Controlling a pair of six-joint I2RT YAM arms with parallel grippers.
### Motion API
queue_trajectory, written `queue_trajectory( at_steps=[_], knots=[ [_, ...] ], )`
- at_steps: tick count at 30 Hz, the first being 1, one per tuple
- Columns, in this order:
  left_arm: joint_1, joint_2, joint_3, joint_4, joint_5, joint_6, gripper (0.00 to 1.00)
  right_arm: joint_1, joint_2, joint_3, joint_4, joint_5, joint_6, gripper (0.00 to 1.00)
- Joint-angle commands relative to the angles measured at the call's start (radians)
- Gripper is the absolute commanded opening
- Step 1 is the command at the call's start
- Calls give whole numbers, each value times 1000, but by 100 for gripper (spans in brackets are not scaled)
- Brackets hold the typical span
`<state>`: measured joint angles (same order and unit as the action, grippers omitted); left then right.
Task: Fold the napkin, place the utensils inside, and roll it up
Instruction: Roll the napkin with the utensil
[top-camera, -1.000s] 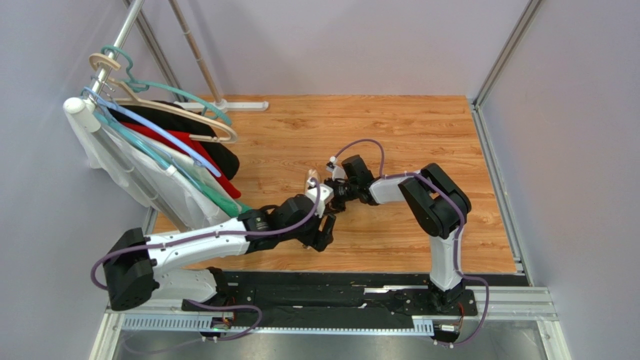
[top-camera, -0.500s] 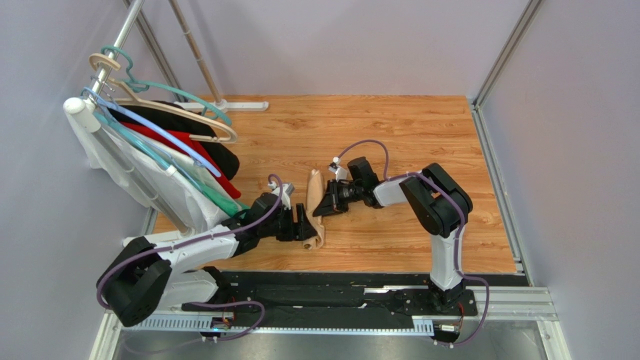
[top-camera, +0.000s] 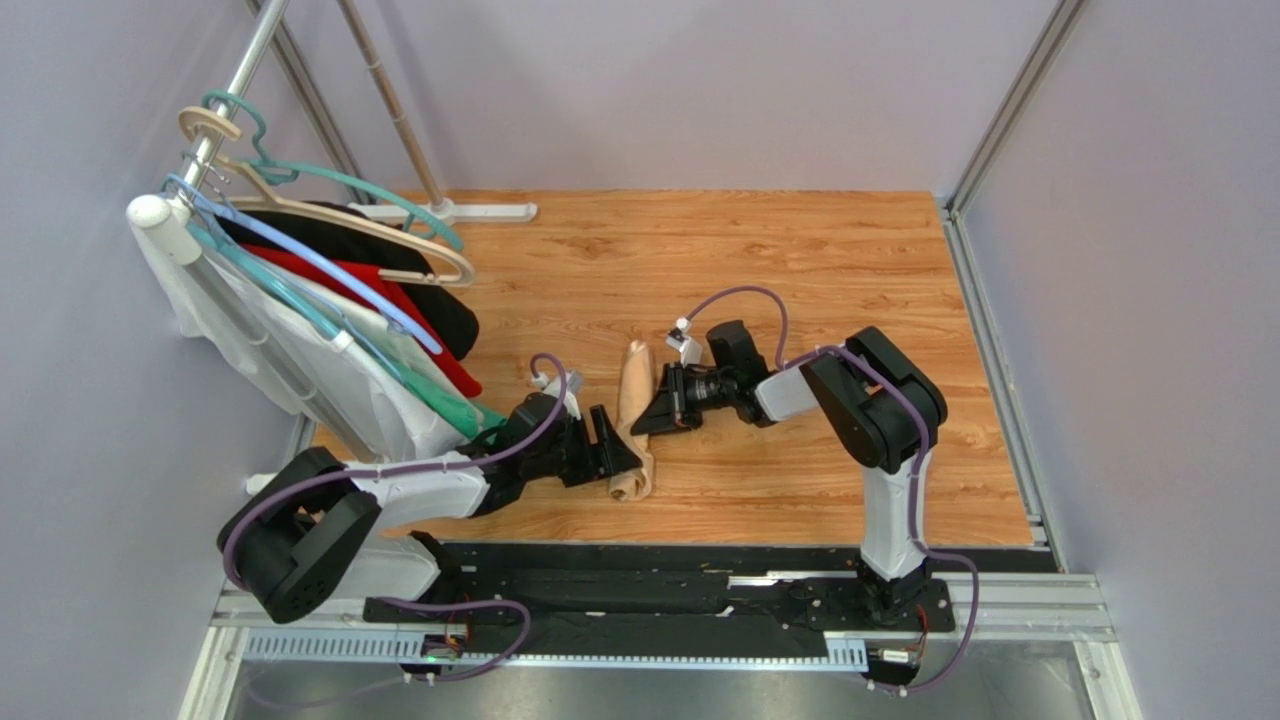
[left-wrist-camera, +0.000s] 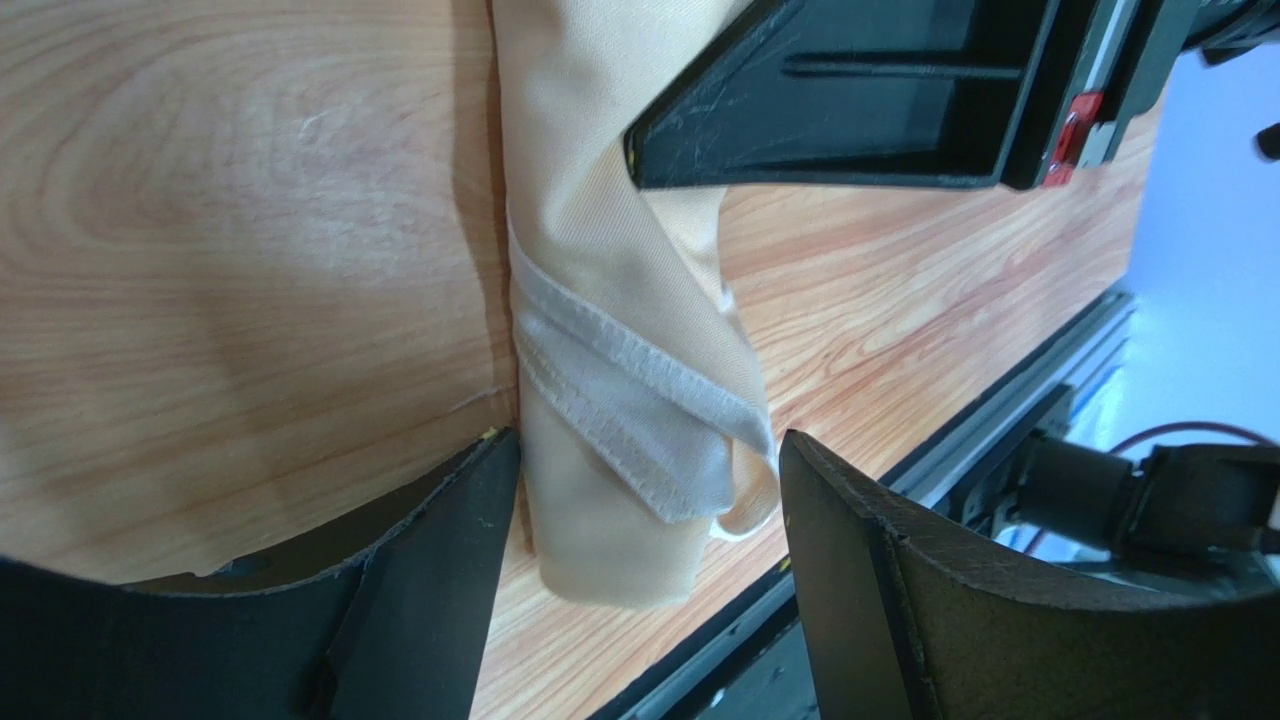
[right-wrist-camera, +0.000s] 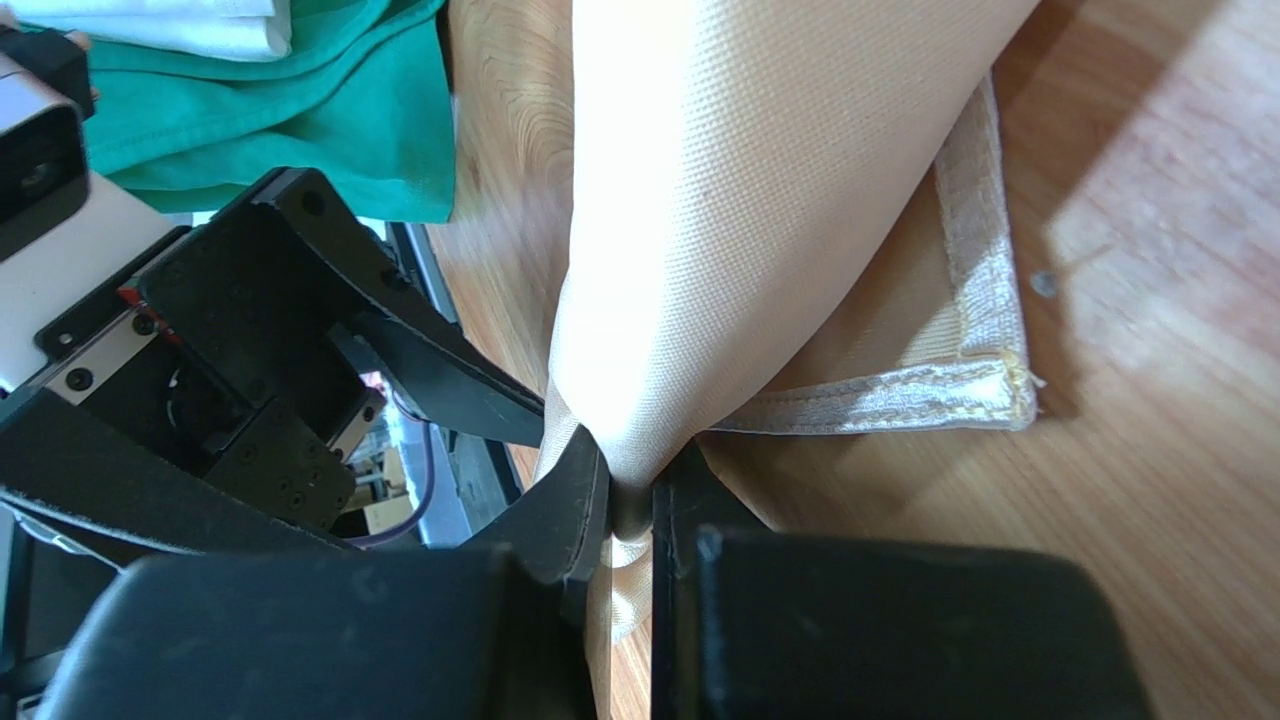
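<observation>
Black rail (top-camera: 676, 593) at the near edge carried both arm bases, and just beyond it the wooden desk (top-camera: 842, 255) began. Nearest on the wood sat the left gripper (top-camera: 615, 450), released, its jaws spread on either side of the napkin (top-camera: 636, 405) at its near end, close to the cloth but not clamped on it. The napkin lay as a narrow peach bundle running away from the rail, between the two grippers. In the left wrist view its near end showed a loose white hem (left-wrist-camera: 631, 390) hanging out of the wrap. A little farther along, the right gripper (top-camera: 651, 419) was clenched on the cloth, pinching a fold that stood up from the desk, with a hemmed corner (right-wrist-camera: 977, 383) lying flat beside it. No utensils showed in any view; whether they lay inside the bundle could not be told. Far left, clothes (top-camera: 346, 345) hung on a rack (top-camera: 271, 45).

Rolling looked to be the step in hand, and close to done. The next move likely called for the left gripper to close on or press the near end so the hem tucked in, while the right eased its pinch without pulling the wrap open
</observation>
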<state>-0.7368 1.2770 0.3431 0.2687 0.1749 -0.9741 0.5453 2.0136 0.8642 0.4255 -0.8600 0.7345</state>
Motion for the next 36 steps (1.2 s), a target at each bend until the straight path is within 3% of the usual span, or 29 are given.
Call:
queue_trajectory(
  at_steps=[1, 3, 8, 12, 13, 15, 17, 18, 19, 22, 25, 30, 36],
  knots=[
    [5, 74, -36, 61, 6, -40, 72, -16, 39, -40, 12, 50, 3, 0],
    [5, 97, -32, 69, 8, -34, 68, -15, 33, -40, 18, 44, 6, 0],
    [5, 110, -9, 29, -25, 3, 43, -16, 19, -40, 22, 42, 16, 0],
    [5, 113, 14, 0, -48, 18, 31, -16, 25, -44, 41, 39, 23, 0],
    [5, 116, 17, -2, -49, 23, 21, -18, 27, -45, 45, 39, 26, 0],
    [5, 120, 30, -2, -46, 26, 18, -16, 31, -48, 59, 36, 34, 0],
    [5, 130, 39, -2, -43, 35, 5, -16, 31, -45, 61, 38, 37, 0],
    [5, 131, 48, -3, -43, 41, 4, -18, 27, -47, 58, 39, 37, 2],
    [5, 133, 53, -11, -45, 52, 0, -18, 24, -44, 52, 42, 37, 9],
    [2, 116, 83, -72, -69, 86, 0, -19, -5, -37, 12, 50, 26, 30],
    [-12, 78, 120, -172, -135, 132, 0, -27, -73, -39, -65, 90, -12, 39],
    [-56, 48, 209, -373, -256, 202, 0, -33, -211, -22, -338, 257, -109, 43],
    [-168, 85, 330, -529, -405, 247, 0, -31, -361, -31, -421, 339, -83, 44]
  ],
)
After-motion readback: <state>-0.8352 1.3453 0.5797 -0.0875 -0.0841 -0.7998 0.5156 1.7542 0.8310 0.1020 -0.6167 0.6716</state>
